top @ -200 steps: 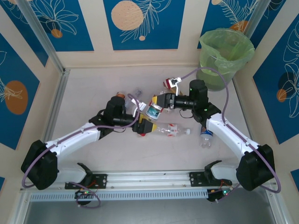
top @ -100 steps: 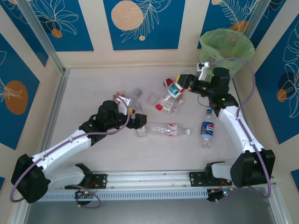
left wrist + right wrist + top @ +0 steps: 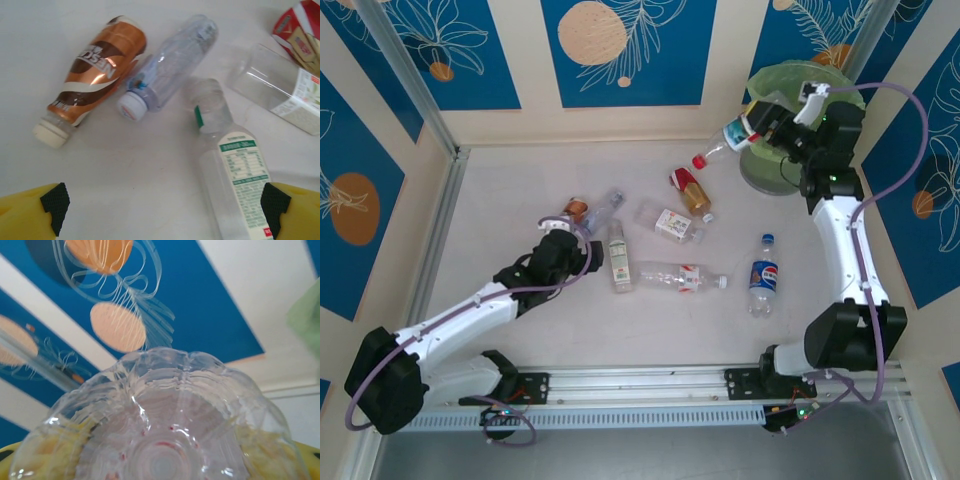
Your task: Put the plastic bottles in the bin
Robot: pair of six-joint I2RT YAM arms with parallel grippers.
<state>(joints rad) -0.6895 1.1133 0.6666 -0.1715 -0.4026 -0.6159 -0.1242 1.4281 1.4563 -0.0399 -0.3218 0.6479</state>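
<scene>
While left fingers (image 3: pixel 300 212) gape empty — right fingers (image 3: pixel 306 462) clamp a clear bottle (image 3: pixel 160 430).

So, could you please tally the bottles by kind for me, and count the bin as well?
Brown Nescafe bottle: 1
Red-labelled bottle: 1
Pepsi bottle: 1
Loose clear bottles: 4
Held clear bottle, in the right hand: 1
Bin: 1
Total: 8 bottles and 1 bin, 9 things.
</scene>
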